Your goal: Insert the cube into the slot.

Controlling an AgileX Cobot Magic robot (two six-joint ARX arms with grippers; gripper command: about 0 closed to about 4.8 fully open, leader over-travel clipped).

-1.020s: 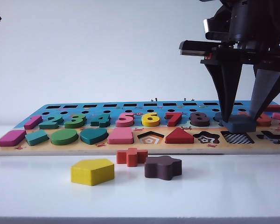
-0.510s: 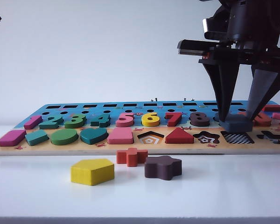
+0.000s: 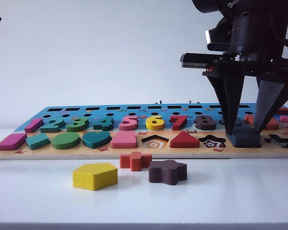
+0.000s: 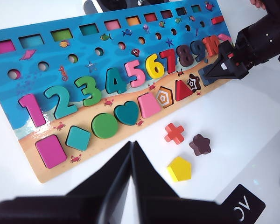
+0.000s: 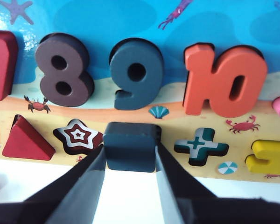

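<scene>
Cube: I see the navy cube (image 3: pixel 243 138) low at the right end of the puzzle board's (image 3: pixel 62 152) front row, between the star recess (image 5: pixel 78 136) and the cross recess (image 5: pixel 198 144).
Change: a second ago it hung just above the checkered slot with the floor showing; now it has sunk and no checkering shows in either view.
Slot: covered by the cube, so I cannot point at it.
Meaning: I judge the cube has entered or sits right on the recess; whether it is fully flush I cannot tell.
Right gripper: the right gripper (image 5: pixel 129 154) points down from above, fingers clamped on the cube's two opposite sides.
Left gripper: the left gripper (image 4: pixel 131 154) hangs high off the board's near edge, fingers together and holding nothing.
Loose pieces: yellow pentagon (image 3: pixel 95 176), red cross (image 3: pixel 135 160) and maroon star block (image 3: pixel 168 171) lie on the table before the board.
</scene>
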